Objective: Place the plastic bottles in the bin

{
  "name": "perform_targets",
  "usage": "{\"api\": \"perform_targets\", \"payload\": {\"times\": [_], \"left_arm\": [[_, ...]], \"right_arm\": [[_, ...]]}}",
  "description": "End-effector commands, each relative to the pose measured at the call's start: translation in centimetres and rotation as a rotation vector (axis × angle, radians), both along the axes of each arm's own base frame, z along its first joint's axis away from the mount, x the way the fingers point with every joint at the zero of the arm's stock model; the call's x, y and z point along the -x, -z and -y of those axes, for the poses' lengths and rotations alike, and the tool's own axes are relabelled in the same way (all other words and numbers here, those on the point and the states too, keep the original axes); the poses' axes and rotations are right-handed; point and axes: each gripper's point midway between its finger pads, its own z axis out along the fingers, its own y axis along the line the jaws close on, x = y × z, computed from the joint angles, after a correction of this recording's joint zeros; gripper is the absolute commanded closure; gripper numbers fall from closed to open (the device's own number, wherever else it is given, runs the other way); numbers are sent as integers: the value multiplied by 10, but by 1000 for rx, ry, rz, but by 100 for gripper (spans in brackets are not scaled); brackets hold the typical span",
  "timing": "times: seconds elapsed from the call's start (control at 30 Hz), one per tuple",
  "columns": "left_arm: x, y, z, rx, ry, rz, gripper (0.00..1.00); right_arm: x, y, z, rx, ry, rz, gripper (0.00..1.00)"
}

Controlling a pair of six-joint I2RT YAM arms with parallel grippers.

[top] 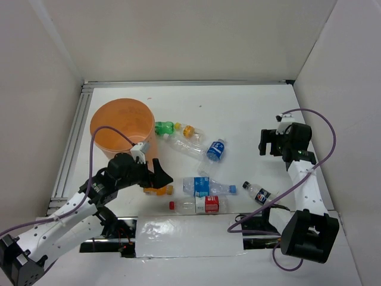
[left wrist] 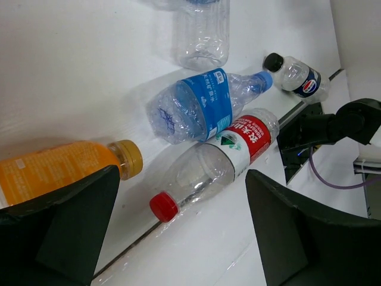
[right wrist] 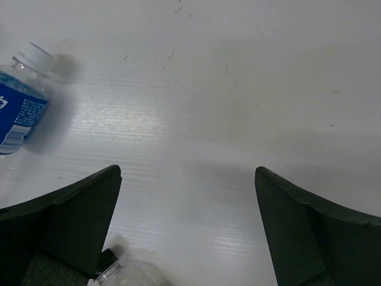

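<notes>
Nothing is in the bin (top: pixel 122 128) yet: my left gripper (top: pixel 158 174) and right gripper (top: pixel 271 142) are both wide open and hold nothing.

The bin stands far left, and I see no bottle in the part of it that shows. Several bottles (top: pixel 205 186) lie on the table (right wrist: pixel 238 89) to its right, so I judge the whole task is left. My left gripper hangs over the orange bottle (left wrist: pixel 56 170), just near the bin. My right gripper is over bare table at the right. Only the top view shows the bin. The left wrist view shows the orange bottle clearly, while the top view mostly hides it under my gripper.
</notes>
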Motion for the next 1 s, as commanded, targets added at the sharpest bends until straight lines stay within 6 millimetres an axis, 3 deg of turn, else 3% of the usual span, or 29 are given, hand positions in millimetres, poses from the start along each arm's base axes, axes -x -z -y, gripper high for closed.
{"api": "perform_targets", "payload": {"times": [0.0,0.2,0.27,0.33,0.37,0.4,0.47,0.5,0.53,0.57,0.6,0.63,0.67,0.73,0.77,0.83,0.97], "left_arm": [[-3,0,8,25,-15,-12,0],[-6,7,15,-1,-78,-54,8],[-5,4,21,8,-86,-61,18],[-8,9,23,-16,-116,-73,35],[-9,7,27,-9,-134,-84,50],[-4,6,32,-10,-124,-88,72],[-8,8,38,-23,-179,-114,82],[-1,3,47,-29,-169,-120,82],[0,3,50,-44,-185,-132,70],[-4,2,50,-45,-258,-143,57],[6,9,60,-79,-252,-158,41],[6,-2,68,-67,-283,-161,29],[4,4,61,-118,-346,-159,14],[13,4,72,-115,-445,-241,7],[16,12,61,-138,-554,-297,5],[28,16,67,-177,-598,-345,4],[31,22,68,-244,-606,-300,2]], "right_arm": [[-8,-23,1,16,-19,58,0],[-6,-26,-1,40,-56,76,0],[-6,-25,3,44,-30,70,0],[-6,-22,4,47,-23,58,0],[-6,-22,5,47,-23,58,0],[-5,-21,3,46,-36,51,0],[-2,-19,-2,56,-91,45,0],[-1,-18,-8,43,-126,45,0],[-1,-19,-10,36,-135,48,4],[1,-20,-12,39,-150,52,21],[1,-20,-12,39,-150,52,46],[1,-22,-12,42,-150,60,61],[1,-23,-14,36,-158,63,64],[1,-23,-14,36,-158,63,46],[2,-26,-14,39,-158,73,25],[2,-26,-16,34,-165,75,17],[2,-28,-16,37,-165,84,16]]}}
